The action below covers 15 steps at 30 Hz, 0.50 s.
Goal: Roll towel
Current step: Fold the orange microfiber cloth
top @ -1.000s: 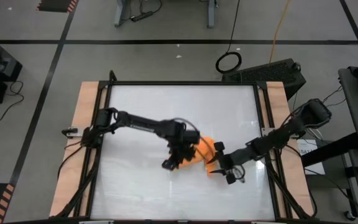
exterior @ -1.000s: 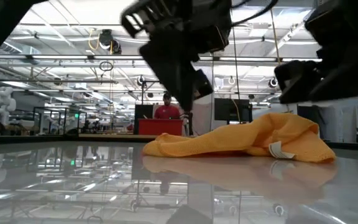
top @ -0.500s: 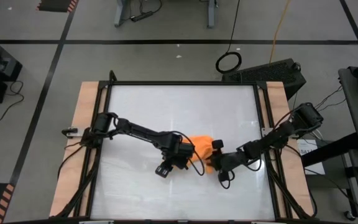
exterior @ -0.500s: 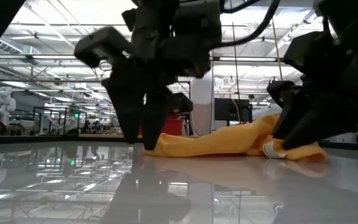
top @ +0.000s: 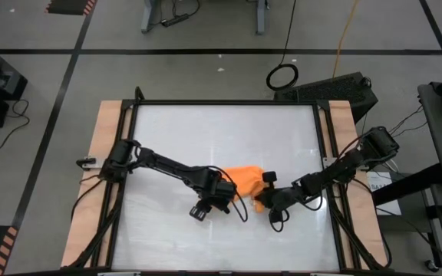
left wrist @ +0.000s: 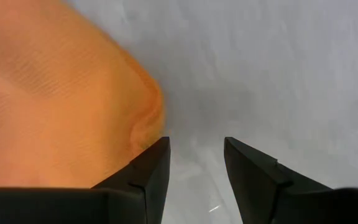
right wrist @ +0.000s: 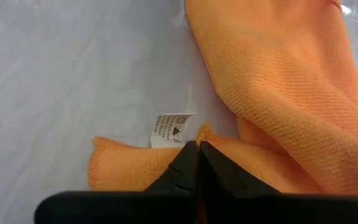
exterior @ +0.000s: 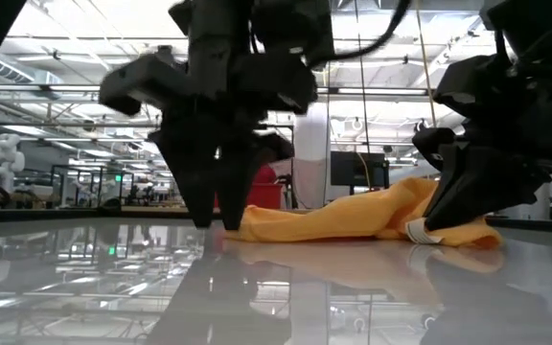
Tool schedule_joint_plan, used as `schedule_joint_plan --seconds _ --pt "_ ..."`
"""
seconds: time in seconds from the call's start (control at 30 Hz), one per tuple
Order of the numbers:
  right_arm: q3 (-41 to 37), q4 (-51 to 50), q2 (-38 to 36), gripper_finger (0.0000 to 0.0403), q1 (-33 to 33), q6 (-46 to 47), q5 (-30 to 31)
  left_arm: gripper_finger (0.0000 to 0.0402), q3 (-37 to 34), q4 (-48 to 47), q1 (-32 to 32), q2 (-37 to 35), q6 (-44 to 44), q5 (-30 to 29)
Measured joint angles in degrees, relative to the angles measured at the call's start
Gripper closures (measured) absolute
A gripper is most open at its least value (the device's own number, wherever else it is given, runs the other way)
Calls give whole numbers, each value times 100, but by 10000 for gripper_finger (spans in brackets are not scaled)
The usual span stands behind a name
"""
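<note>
Nearest the front edge of the counter [top: 167, 230], a little past its middle, the two hands work low on the white surface. The left hand [left wrist: 194, 163] has its fingers spread with bare counter in the gap between them; one fingertip sits right against the towel's rounded fold, gripping nothing. The right hand [right wrist: 197, 155] is pinched tight on a thin hem of the towel [top: 245, 179], just beside the small white care tag [right wrist: 168, 130].

The towel lies crumpled in a loose heap between the two hands, somewhat toward the right edge of the counter and well clear of every corner. In the low view it sags into a long, low mound [exterior: 353, 218], one end drawn out thin toward the left hand [exterior: 214, 206], the other bunched beside the right hand [exterior: 439, 216].

It looks like light, limp knit cloth: it should drape and fold under its own weight, hold no shape, and slide readily on the glossy counter, so a one-sided pull will likely drag the whole heap rather than spread it. Nothing fragile here. The best holds are probably the hems and corners, one per hand, so the cloth can be drawn flat before rolling; the tagged edge is a useful landmark for finding a true corner.

Farther back, the counter toward the rear edge carries nothing of the task.
</note>
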Motion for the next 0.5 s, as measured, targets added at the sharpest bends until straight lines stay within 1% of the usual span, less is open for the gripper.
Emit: schedule_joint_plan --seconds 0.1,0.2,0.3,0.5 --pt "0 -18 -2 400 0 14 -2 244 4 118 -31 -184 -50 -116" --pt "0 -16 -2 401 0 11 -2 244 3 398 -53 -183 -30 -250" --pt "0 -13 -2 401 0 33 -2 244 7 635 -64 -32 155 -303" --pt "-2 -38 -4 402 0 151 -4 244 10 635 -65 285 341 -502"
